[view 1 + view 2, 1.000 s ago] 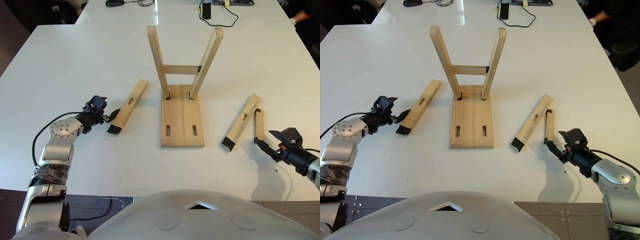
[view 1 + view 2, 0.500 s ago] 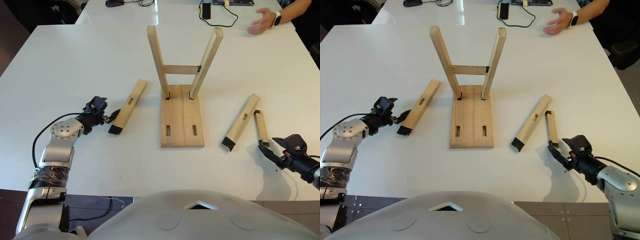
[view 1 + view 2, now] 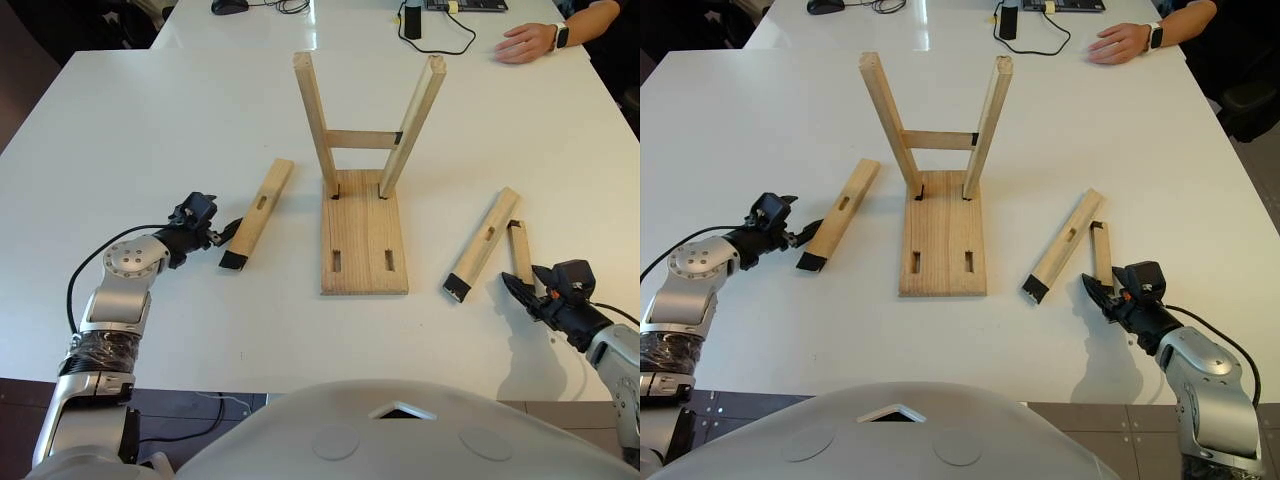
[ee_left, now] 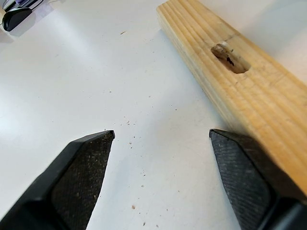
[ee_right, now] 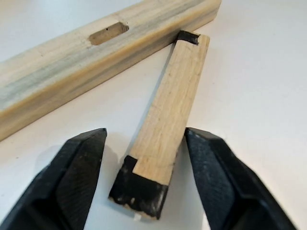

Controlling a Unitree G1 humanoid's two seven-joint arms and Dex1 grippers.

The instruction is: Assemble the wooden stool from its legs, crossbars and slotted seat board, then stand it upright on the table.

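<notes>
Straddling near end of loose crossbar [image 5: 168, 105] w/ R gripper [image 5: 144, 139], fingers apart, not clamping. Resting L gripper [image 4: 160, 136], also apart, at L leg [image 3: 258, 213] dark end. Lying on table [image 3: 150, 130] centre: seat board [image 3: 363, 250], 2 upright legs [image 3: 315, 115] standing in far slots.

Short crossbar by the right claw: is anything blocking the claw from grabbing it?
Nothing visible does. The open right claw faces the crossbar at its black-tipped near end; the loose leg only touches its far end.
</notes>
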